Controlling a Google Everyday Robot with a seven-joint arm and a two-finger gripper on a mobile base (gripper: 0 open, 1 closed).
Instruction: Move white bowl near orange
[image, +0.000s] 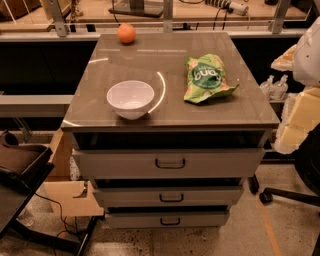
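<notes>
White, glossy and empty, the white bowl (130, 99) stands at the front left of the tabletop (150, 60), well apart from the orange (126, 33) at the far edge, so nothing looks begun. The hand is in view at the right, open and above the tabletop's height; next it must reach in and grip the bowl's rim

The robot's arm (309, 52) shows to the right of the cabinet (170, 162) as a smooth, rounded white shell, tinted warm by the light. Below it, just right of the cabinet's front corner, the gripper (295, 122) is a blocky, pale cream-yellow mass, built in stepped segments with darker seams running between them.
</notes>
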